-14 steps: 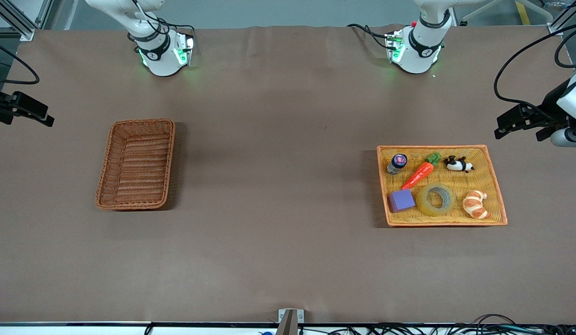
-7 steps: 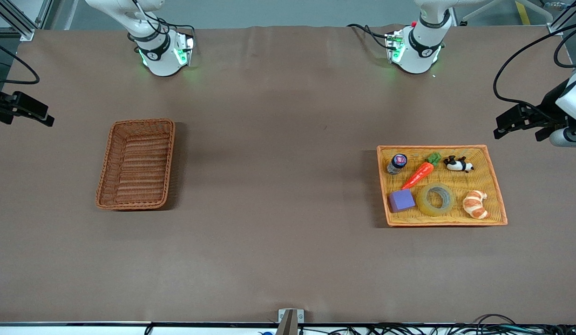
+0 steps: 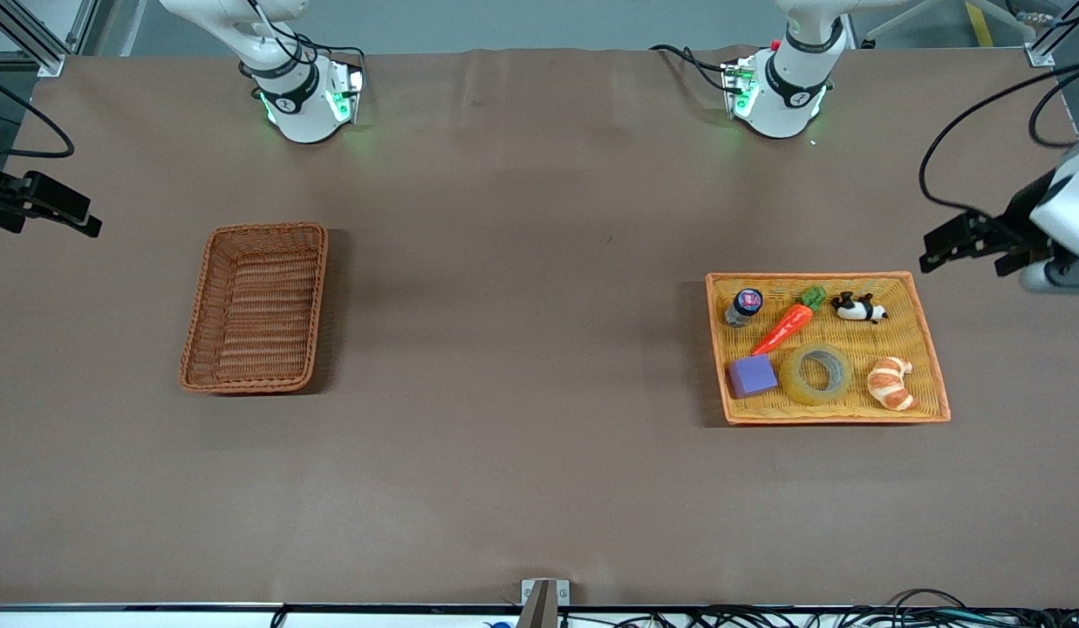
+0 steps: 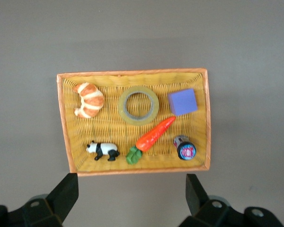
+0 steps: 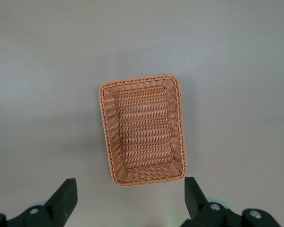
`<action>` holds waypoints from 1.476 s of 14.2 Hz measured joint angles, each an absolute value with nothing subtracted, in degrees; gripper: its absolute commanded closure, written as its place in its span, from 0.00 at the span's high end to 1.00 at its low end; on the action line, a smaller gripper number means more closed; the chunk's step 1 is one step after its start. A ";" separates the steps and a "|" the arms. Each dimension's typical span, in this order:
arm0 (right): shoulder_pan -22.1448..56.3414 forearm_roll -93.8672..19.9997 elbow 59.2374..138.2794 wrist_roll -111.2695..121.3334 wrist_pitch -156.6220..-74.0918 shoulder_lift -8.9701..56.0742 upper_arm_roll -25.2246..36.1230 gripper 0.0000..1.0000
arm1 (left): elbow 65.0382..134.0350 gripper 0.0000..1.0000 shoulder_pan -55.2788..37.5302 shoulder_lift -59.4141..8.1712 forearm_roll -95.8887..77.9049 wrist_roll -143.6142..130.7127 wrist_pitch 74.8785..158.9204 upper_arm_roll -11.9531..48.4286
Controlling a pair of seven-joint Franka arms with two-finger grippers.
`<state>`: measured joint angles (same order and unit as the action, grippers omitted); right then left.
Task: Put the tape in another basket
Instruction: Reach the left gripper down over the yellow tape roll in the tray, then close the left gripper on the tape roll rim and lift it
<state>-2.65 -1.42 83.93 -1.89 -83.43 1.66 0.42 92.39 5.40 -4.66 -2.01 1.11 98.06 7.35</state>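
Nothing is done yet: the tape (image 3: pixel 816 373) lies flat in my yellow tray (image 3: pixel 930 347), untouched, between the purple block (image 3: pixel 753 376) at its 9 o'clock and the croissant (image 3: pixel 891 383) at its 3 o'clock, with the carrot (image 3: pixel 788 324) at its 11 o'clock. The basket (image 3: pixel 255 305) where I mean to put it stands well apart, toward the right arm's end of the table, and holds nothing.

My left gripper (image 4: pixel 131 193) hangs high over the table just beside the tray, fingers spread wide and holding nothing; its wrist view looks straight down on the whole tray. My right gripper (image 5: pixel 130 195) hangs high over the table beside the basket, fingers likewise apart and bare; that arm waits.

All of the job is left, as I judge it: descend on the tape, close on its ring wall, lift it, carry it across the table and release it in the basket.
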 measured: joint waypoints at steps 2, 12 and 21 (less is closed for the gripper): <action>-2.65 -1.42 83.93 -1.89 -83.39 1.66 0.40 1.00 | 95.87 1.00 5.58 -6.97 -2.01 1.11 104.35 7.22; -2.65 -1.42 83.93 -1.90 -83.28 1.66 0.39 1.00 | 100.63 0.97 6.04 -26.12 -2.01 1.15 120.94 7.13; -2.65 -1.42 83.93 -1.91 -83.27 1.66 0.39 1.00 | 101.44 0.82 6.69 -34.32 2.40 1.23 124.83 7.03</action>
<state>-2.65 -1.42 83.93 -1.91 -83.27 1.66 0.39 101.44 6.69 -34.32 2.40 1.23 124.83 7.03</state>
